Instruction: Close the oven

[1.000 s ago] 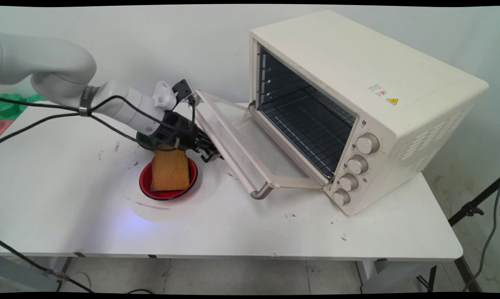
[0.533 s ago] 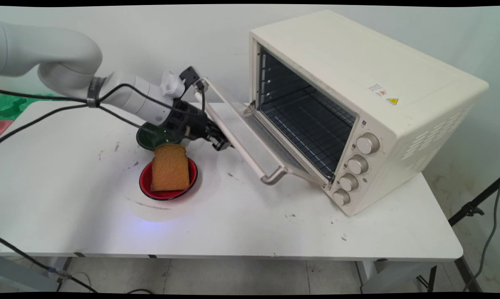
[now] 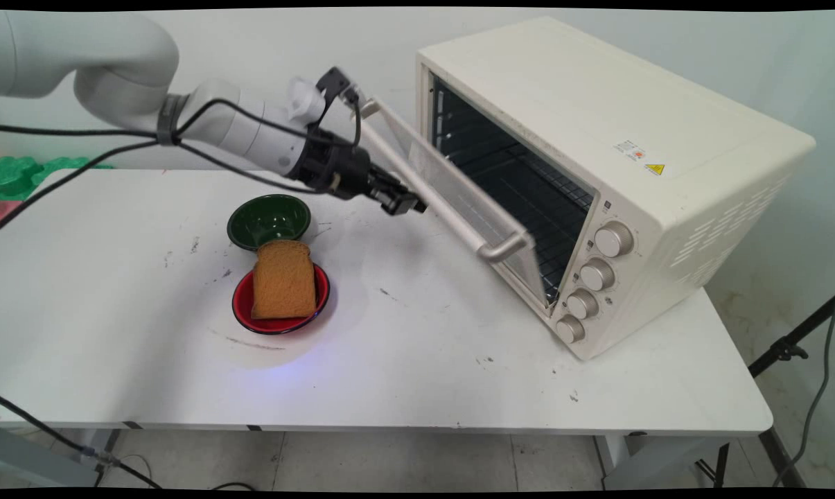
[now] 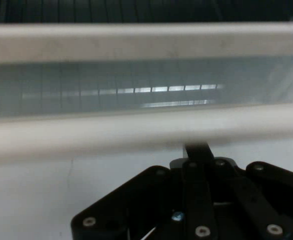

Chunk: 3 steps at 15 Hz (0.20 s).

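Table (image 3: 147,360): white, scuffed surface.
Red bowl (image 3: 242,305): nearest the camera, holding a bread slice (image 3: 283,280) that leans upright.
Green bowl (image 3: 269,220): just behind the red bowl.
Gripper (image 3: 411,206): fingertips against the underside of the oven door (image 3: 459,197), near its handle bar (image 3: 452,222); jaw shut.
Oven door: half raised, tilted.
Oven (image 3: 618,173): cream, wire rack inside, far right.

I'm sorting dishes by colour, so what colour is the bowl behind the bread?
Dark green bowl, clearest in the main view.
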### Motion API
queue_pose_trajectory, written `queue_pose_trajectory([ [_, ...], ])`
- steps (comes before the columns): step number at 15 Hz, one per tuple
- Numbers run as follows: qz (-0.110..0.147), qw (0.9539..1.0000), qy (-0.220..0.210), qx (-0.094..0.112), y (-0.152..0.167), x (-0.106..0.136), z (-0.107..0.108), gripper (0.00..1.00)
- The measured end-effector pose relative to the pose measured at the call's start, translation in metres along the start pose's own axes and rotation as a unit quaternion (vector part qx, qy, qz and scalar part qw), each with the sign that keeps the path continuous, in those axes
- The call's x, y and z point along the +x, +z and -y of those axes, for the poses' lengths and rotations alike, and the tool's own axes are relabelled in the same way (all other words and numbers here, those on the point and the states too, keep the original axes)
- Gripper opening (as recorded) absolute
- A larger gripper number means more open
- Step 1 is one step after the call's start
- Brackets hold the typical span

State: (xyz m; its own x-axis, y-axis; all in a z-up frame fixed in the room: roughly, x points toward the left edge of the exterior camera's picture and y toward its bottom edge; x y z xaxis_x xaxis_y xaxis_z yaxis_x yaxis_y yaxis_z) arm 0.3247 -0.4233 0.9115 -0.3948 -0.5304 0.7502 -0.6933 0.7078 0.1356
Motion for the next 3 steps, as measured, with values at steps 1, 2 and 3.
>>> queue_pose_trajectory([
  [1,-0.007,1.0000,0.002,-0.002,-0.001,0.006,0.000,0.00],
  [2,-0.012,0.9999,0.003,-0.002,-0.003,0.012,0.000,0.00],
  [3,-0.018,0.9998,0.005,-0.004,-0.005,0.018,0.000,0.00],
])
